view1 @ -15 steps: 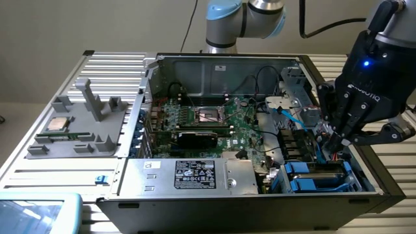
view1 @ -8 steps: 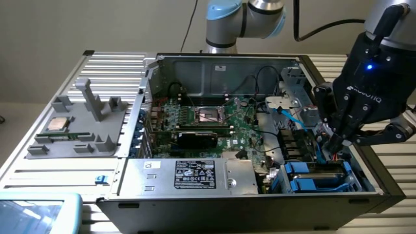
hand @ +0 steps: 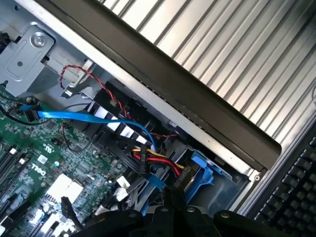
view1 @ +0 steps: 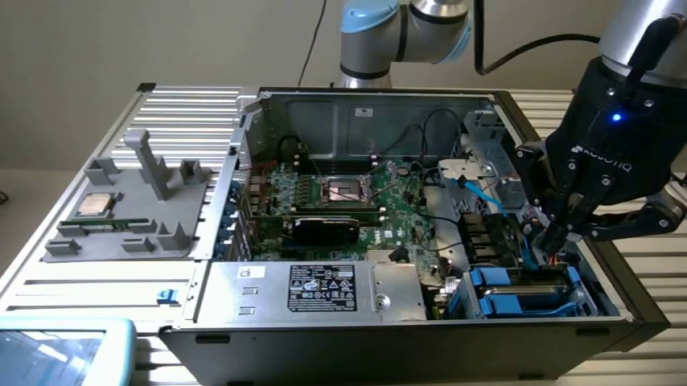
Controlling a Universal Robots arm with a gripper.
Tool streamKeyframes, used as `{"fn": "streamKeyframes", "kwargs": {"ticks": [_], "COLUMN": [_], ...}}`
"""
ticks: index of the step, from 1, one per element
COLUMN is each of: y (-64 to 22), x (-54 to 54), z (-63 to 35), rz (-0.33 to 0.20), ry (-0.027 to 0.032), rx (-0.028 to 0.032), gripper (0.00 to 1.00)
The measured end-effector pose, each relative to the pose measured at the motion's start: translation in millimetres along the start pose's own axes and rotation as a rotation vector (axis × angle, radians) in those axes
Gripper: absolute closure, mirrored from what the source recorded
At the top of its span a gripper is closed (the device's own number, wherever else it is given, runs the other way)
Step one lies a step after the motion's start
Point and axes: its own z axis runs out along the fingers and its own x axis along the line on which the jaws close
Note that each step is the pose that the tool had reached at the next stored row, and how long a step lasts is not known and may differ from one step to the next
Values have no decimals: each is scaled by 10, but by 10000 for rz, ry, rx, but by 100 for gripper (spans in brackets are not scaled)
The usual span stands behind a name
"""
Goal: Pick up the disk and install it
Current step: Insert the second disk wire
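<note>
My black gripper (view1: 555,240) reaches down into the open computer case at the exterior view's right, fingers shut together with nothing seen between them. Just below its tips two blue-bracketed drive units sit stacked in the bay: an upper one (view1: 523,277) and a lower one (view1: 528,304). Which of them is the disk I cannot tell. In the wrist view the shut gripper (hand: 173,200) points at a blue bracket (hand: 201,170), close beside red, yellow and black power wires (hand: 160,160) plugged in there.
A blue data cable (view1: 488,193) runs from the motherboard (view1: 355,201) toward the bay. The power supply (view1: 311,289) sits along part of the case's near edge. A grey fixture (view1: 140,209) on the exterior view's left holds a processor chip (view1: 96,203). The case's side wall (hand: 197,103) borders the bay.
</note>
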Motion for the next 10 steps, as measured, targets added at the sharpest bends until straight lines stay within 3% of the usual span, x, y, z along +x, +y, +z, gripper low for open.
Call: {"fn": "streamKeyframes", "kwargs": {"ticks": [3,7,10], "y": [0,0,1], "x": [1,1,0], "z": [8,8,10], "rz": [-461,-464,-879], "ry": [3,4,-9], "rx": [0,11,-25], "gripper": [89,89,89]}}
